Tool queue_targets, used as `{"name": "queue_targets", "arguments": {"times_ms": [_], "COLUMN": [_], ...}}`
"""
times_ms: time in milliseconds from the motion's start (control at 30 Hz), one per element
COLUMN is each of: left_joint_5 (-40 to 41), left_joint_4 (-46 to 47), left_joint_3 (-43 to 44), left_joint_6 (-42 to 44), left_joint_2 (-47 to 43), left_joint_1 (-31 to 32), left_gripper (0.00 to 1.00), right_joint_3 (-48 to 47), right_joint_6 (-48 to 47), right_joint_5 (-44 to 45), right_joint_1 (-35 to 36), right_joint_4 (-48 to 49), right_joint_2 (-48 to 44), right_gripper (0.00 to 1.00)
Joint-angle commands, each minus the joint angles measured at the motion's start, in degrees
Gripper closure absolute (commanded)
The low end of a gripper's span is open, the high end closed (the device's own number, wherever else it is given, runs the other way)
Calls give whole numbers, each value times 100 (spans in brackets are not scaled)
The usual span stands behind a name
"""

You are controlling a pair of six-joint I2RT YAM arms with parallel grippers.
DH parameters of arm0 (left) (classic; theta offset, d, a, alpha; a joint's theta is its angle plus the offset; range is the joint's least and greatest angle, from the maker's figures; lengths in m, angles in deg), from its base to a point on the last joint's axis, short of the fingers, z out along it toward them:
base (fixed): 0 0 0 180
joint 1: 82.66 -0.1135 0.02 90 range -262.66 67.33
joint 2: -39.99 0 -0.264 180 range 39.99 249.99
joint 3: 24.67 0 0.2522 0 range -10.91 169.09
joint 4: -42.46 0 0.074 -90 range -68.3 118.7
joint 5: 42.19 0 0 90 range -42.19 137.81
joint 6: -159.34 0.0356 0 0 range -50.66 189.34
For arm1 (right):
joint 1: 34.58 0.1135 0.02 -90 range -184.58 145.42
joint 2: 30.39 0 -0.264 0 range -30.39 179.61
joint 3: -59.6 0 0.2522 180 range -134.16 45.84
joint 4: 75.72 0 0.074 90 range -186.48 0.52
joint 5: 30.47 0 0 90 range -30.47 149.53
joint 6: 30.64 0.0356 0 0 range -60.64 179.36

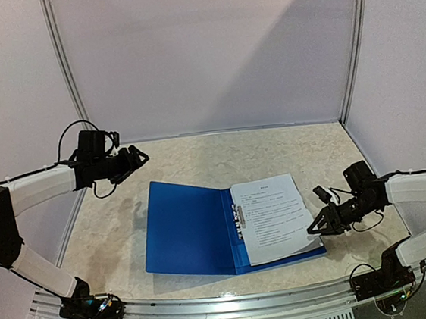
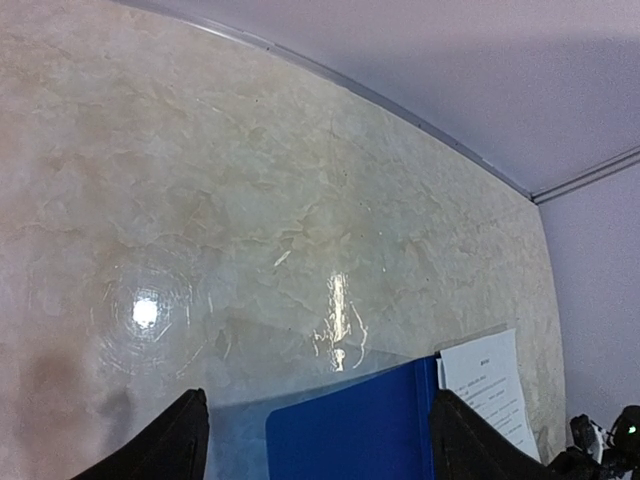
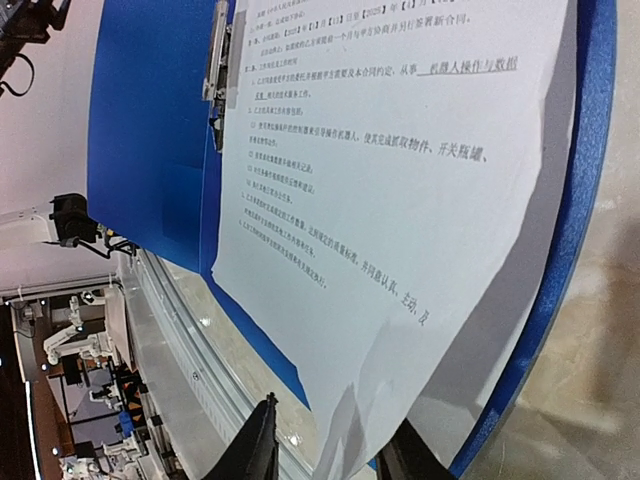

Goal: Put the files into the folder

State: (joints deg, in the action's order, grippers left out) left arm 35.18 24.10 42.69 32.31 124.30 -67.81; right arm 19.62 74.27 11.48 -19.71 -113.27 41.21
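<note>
One spine clip [image 1: 240, 219] sits beside files [image 1: 274, 218] in folder [image 1: 186, 227].

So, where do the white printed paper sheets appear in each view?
Top external: the white printed paper sheets lie right of centre, on the right half of the open bright blue plastic folder.
Left wrist: lower right corner, partly visible.
Right wrist: they fill the middle.
Shared landmark: the folder beneath them.

A robot lab test booth: plain white wall panels [image 1: 209, 53] in metal frames rise beyond the left gripper [image 1: 140, 158] and around a marble-look table [image 1: 197, 157]. To the left of the right gripper [image 3: 325, 455], past the table edge, stand cluttered benches [image 3: 85, 380] with more machines.
</note>
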Motion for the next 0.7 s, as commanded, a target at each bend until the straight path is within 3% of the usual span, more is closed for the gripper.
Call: {"name": "queue_targets", "arguments": {"times_ms": [0, 133, 333, 467, 667], "left_joint_5": [-50, 274, 1056, 702, 263], "left_joint_4": [67, -192, -1306, -1696, -1549], "left_joint_3": [-70, 195, 1734, 2504, 2547], "left_joint_6": [78, 341, 1311, 1542, 1440], "left_joint_2": [103, -41, 43, 681, 1480], "left_joint_1": [70, 134, 665, 1269, 2276], "left_gripper": [23, 23, 23, 22, 22], "right_joint_3": [-363, -568, -643, -655, -1006], "right_joint_6": [-263, -369, -527, -653, -829], "right_joint_5": [256, 552, 965, 1230, 2039], "right_joint_1": [23, 24, 24, 24, -18], "right_joint_4": [-156, -230, -468, -537, -654], "right_joint_2": [140, 401, 358, 147, -12], "right_gripper": [66, 63, 49, 45, 40]}}
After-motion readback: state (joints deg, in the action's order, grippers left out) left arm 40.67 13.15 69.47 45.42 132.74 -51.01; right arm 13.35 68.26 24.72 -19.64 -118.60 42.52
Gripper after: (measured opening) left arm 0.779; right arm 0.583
